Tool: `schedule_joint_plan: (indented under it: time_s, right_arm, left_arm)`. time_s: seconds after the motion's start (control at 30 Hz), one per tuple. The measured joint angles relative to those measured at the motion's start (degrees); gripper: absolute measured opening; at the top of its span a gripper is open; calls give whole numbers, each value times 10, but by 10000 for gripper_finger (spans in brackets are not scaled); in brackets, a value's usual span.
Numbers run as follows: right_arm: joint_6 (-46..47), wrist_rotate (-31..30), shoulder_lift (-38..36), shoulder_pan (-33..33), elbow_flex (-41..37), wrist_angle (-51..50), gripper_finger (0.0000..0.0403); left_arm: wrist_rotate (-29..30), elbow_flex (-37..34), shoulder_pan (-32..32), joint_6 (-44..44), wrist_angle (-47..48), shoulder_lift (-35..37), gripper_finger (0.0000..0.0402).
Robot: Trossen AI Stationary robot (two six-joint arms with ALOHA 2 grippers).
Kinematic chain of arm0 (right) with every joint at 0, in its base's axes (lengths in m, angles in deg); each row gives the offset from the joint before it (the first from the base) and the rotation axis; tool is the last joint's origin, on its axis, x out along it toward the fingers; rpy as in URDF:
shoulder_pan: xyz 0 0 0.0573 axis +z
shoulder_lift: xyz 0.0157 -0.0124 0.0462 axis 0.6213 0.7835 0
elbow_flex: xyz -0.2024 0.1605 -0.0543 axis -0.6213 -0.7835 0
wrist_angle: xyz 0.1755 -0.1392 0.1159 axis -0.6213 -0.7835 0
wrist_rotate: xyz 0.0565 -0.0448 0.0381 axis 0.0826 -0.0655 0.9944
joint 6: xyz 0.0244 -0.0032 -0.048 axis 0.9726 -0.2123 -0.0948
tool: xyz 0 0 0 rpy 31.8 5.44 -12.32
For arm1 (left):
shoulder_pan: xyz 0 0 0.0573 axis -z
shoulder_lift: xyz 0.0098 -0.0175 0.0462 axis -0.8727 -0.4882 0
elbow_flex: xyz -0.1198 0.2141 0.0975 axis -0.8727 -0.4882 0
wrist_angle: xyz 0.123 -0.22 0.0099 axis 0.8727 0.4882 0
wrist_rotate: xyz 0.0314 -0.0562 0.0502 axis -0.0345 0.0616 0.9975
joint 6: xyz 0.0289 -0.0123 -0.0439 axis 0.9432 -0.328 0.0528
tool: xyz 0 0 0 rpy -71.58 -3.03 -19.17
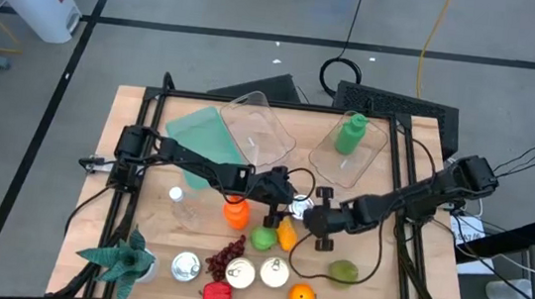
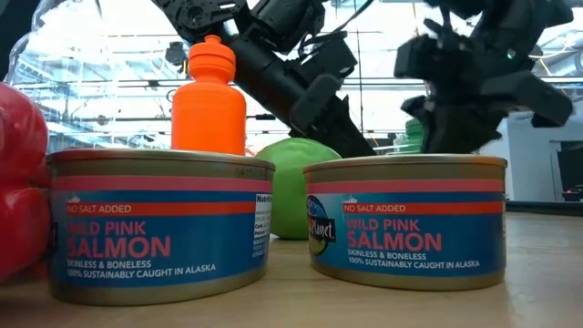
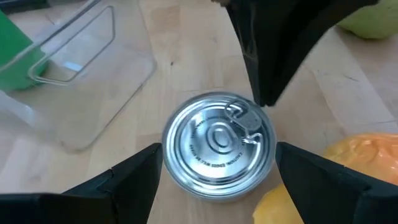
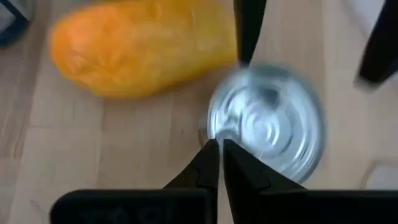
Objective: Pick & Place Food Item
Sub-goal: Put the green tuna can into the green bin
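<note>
From above, both arms meet over a small tin can (image 1: pixel 302 209) near the middle of the wooden table (image 1: pixel 382 291). The left gripper (image 1: pixel 292 200) reaches toward the can from the side of the orange bottle (image 1: pixel 235 212), and the right gripper (image 1: pixel 312 214) comes at it from the opposite side. A yellow fruit (image 1: pixel 286 233) lies just beside the can, with a green apple (image 1: pixel 263 238) next to that.

At table height, two salmon cans (image 2: pixel 159 223) fill the foreground and hide the small can; the orange bottle and green apple stand behind them, with both dark arms above. Beyond the table is a bright room with large windows.

The left wrist view shows the step in hand: the left gripper (image 3: pixel 214 174) is spread wide with a finger on either side of the tin can (image 3: pixel 219 145), not yet touching it and holding nothing. This looks like the approach just before a grasp; the next move would be to settle lower and close evenly on the can's rim without nudging the yellow fruit (image 3: pixel 354 162).

In the right wrist view, the right gripper (image 4: pixel 217 163) has its fingertips pressed together, empty, right at the can's (image 4: pixel 267 127) edge; whether they touch it is hard to tell through the blur. It probably needs to draw clear first.
</note>
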Motion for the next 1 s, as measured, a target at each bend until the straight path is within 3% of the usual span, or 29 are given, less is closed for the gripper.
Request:
schedule_joint_plan:
  time_s: [0.2,0.37,0.5,0.77,1.0]
  right_arm:
    - [-45,-19,0,3,1,15,75]
    - [-62,9,11,0,1,-8,138]
    - [-71,8,27,0,1,-15,161]
    - [-89,-11,58,-11,4,-5,128]
    - [-99,17,101,-31,4,-10,56]
  left_arm:
    - [-7,0,0,-2,3,0,324]
    - [-8,0,0,-3,4,0,324]
    - [-8,0,-1,-4,3,0,324]
    - [-8,0,-1,-9,3,0,324]
    - [-8,0,-2,-11,2,0,324]
